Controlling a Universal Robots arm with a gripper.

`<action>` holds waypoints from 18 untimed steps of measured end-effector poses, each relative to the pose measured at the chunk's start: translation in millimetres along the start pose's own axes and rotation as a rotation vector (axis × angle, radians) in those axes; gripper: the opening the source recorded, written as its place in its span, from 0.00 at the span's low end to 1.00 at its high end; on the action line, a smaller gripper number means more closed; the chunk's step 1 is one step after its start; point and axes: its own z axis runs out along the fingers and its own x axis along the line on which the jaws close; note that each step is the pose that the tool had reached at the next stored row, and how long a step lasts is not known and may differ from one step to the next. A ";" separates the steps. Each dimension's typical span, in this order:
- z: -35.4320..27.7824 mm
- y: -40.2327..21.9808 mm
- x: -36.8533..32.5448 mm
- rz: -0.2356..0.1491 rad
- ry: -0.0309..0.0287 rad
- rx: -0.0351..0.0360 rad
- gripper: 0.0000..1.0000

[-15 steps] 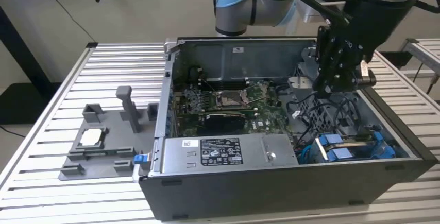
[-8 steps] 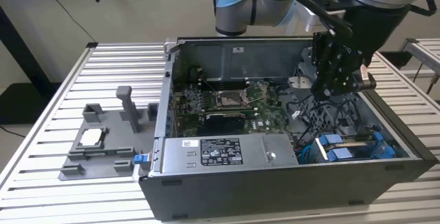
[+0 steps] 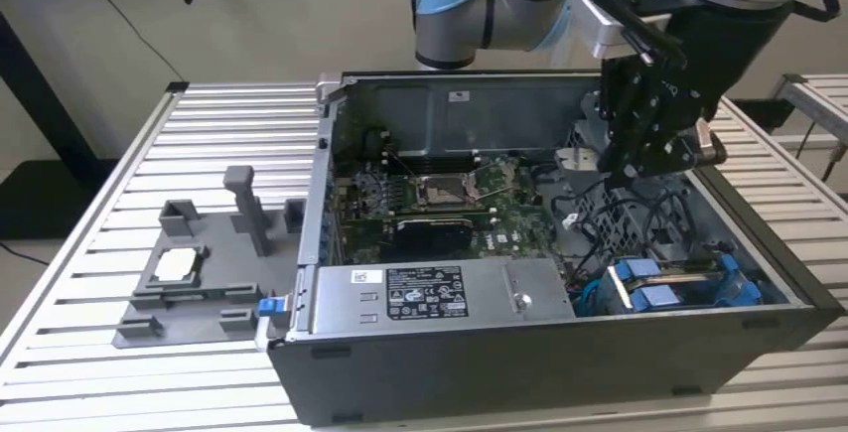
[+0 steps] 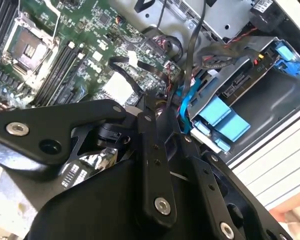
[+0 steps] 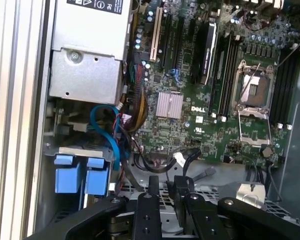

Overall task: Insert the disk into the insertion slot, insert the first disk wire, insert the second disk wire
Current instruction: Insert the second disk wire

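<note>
The disk (image 3: 678,285), silver in its blue carrier, lies inside the insertion slot (image 3: 737,291) at the case's front corner, on the exterior view's right. Its blue tabs (image 5: 82,176) show in both wrist views, and its bare connector edge (image 4: 236,85) faces the cables. My gripper (image 3: 634,168) hangs over the cables behind the slot, near the back wall. Its fingers (image 5: 152,186) stand close together with a small black wire plug (image 5: 183,184) pinched between them. Black and blue wires (image 4: 176,92) tangle just past the fingertips (image 4: 146,106).
The open case (image 3: 530,372) holds a motherboard (image 5: 210,100) and a long grey power supply box (image 3: 424,289) along its front. A grey plastic fixture tray (image 3: 199,298) sits on the slatted table (image 3: 119,204) at the exterior view's left.
</note>
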 end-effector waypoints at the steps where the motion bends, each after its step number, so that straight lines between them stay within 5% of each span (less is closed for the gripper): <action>1: -1.3 0.0 -0.3 0.000 0.0001 -0.0001 0.27; 3: -1.1 0.1 -1.2 -0.001 -0.0001 0.0016 0.27; 10: 5.9 4.0 -2.4 -0.004 0.0026 0.0258 0.27; 18: 8.5 5.2 -2.2 -0.005 0.0030 0.0271 0.25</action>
